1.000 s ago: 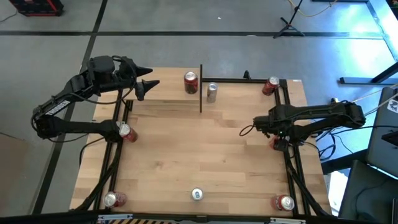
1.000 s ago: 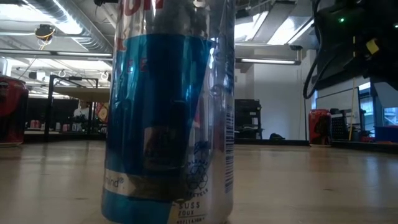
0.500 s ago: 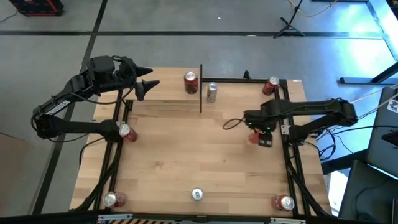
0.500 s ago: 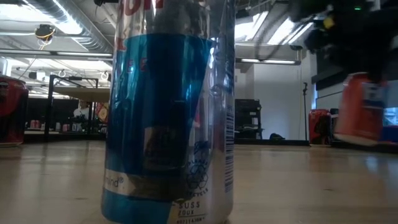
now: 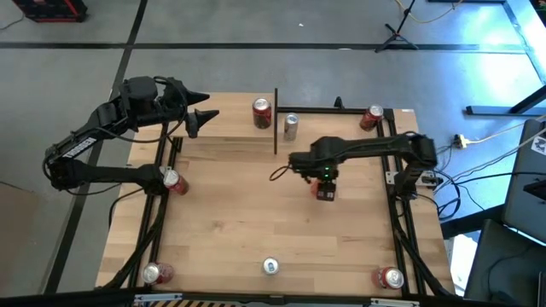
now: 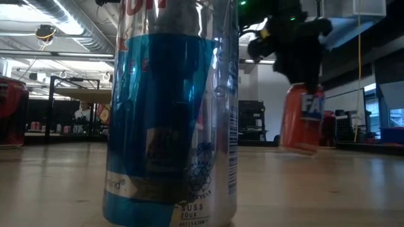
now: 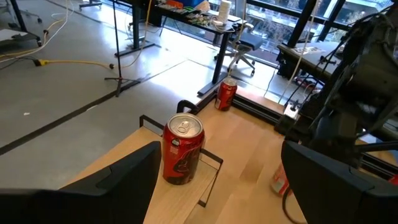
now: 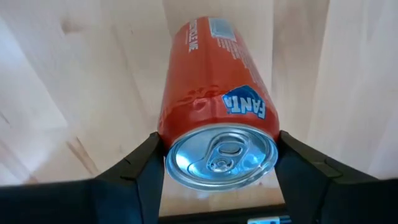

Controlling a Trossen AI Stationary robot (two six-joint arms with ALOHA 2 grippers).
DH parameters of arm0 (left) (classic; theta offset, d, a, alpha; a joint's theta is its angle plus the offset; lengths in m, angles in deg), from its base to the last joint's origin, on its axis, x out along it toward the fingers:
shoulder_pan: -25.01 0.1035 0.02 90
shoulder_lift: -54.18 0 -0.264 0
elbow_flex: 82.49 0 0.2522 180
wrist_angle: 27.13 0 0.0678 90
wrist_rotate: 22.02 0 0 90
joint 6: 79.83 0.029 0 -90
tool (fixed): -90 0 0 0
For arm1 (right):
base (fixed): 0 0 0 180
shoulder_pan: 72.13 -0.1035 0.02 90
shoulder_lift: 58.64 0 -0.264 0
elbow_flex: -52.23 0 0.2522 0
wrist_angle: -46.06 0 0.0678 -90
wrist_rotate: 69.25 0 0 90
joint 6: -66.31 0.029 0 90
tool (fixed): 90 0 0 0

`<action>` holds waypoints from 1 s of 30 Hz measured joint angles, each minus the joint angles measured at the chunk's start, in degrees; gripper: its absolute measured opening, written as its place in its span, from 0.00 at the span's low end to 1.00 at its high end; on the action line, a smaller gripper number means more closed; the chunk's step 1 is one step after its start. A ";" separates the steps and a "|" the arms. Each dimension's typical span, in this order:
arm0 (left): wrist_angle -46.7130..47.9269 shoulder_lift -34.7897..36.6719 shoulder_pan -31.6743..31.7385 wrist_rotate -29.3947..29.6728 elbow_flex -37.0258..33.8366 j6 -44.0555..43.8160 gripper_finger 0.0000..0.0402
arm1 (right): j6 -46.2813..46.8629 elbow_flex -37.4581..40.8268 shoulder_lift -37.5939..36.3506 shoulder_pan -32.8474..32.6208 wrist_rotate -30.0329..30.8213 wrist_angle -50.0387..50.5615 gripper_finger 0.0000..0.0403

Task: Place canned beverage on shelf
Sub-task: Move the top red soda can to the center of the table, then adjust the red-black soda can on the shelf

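From above, the right tool hangs over the middle of the worktop, clenched on an orange can, with its arm reaching in from the right edge. The shelf stands at the far edge, its black post upright, a red can on one side of that post and a silver can on the other. The left tool waits near the far left corner, fingers spread and grasping nothing. More cans sit at the worktop's corners and edges. In the low view a blue can fills the foreground, and behind it the orange can hangs slightly tilted under the right tool, just clear of the wood. The left wrist view shows the red can ahead between its parted fingers. The right wrist view shows the orange can, top toward the camera, pinched between both fingers.
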 joint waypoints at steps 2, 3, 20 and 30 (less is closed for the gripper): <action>0.01 0.00 -0.01 0.00 0.00 -0.02 0.80 | -0.41 -1.73 1.81 0.02 -0.40 0.46 0.56; 0.00 0.00 0.01 0.00 0.00 -0.08 0.80 | -0.45 -2.73 2.72 0.02 -0.67 0.91 0.56; 0.04 0.00 0.01 -0.20 0.00 -0.26 0.80 | -3.30 -11.57 0.77 0.44 -1.69 0.33 0.93; 0.03 0.00 0.01 -0.17 0.00 -0.26 0.80 | -5.38 -11.47 -6.12 9.60 0.20 2.48 0.90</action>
